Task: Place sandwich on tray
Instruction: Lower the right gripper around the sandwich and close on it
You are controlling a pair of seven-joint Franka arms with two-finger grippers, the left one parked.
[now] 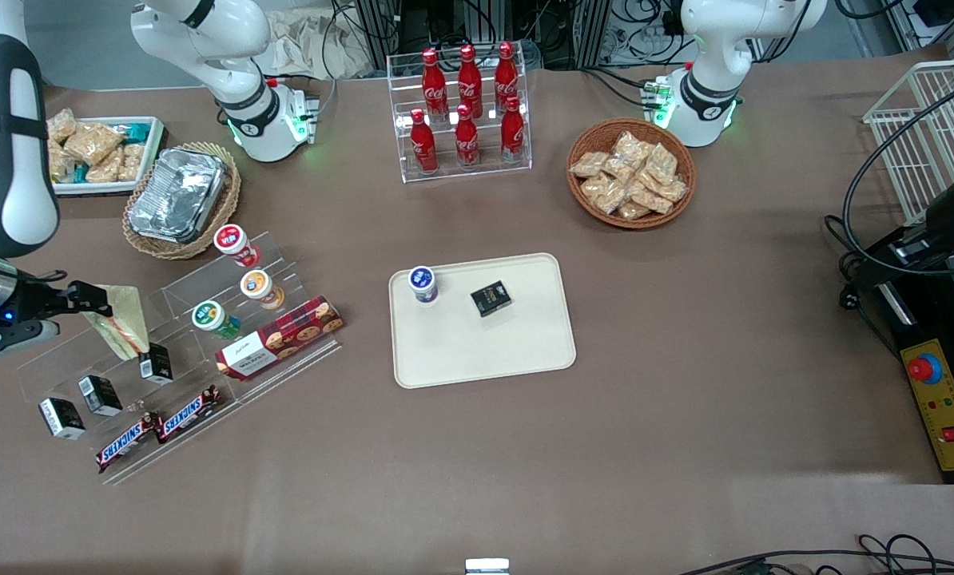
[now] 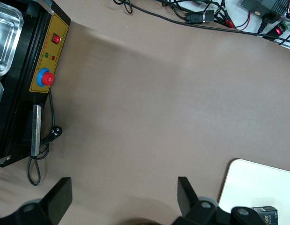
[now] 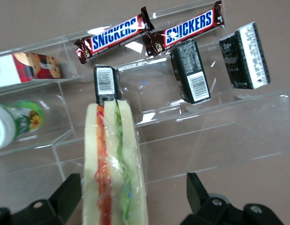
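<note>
Not yet lifted: front view, pincer open, sandwich on the acrylic display rack, well apart from tray. Right wrist view: sandwich between fingers, neither touching; not clamped. Likely soft, slippery wrap; grip bread faces gently.

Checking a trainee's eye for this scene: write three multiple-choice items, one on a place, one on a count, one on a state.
1. The sandwich is: A in the foil container; B at the clear stand, between the fingers of the gripper; C in the wicker basket.
2. Red cola bottles in the rack: A four; B six; C eight.
3. The gripper is: A shut on a Snickers bar; B shut on nothing; C open.
Key: B, the wrist view shows it there; B, two rows of three; C, the fingers stand wide apart around the sandwich.
</note>
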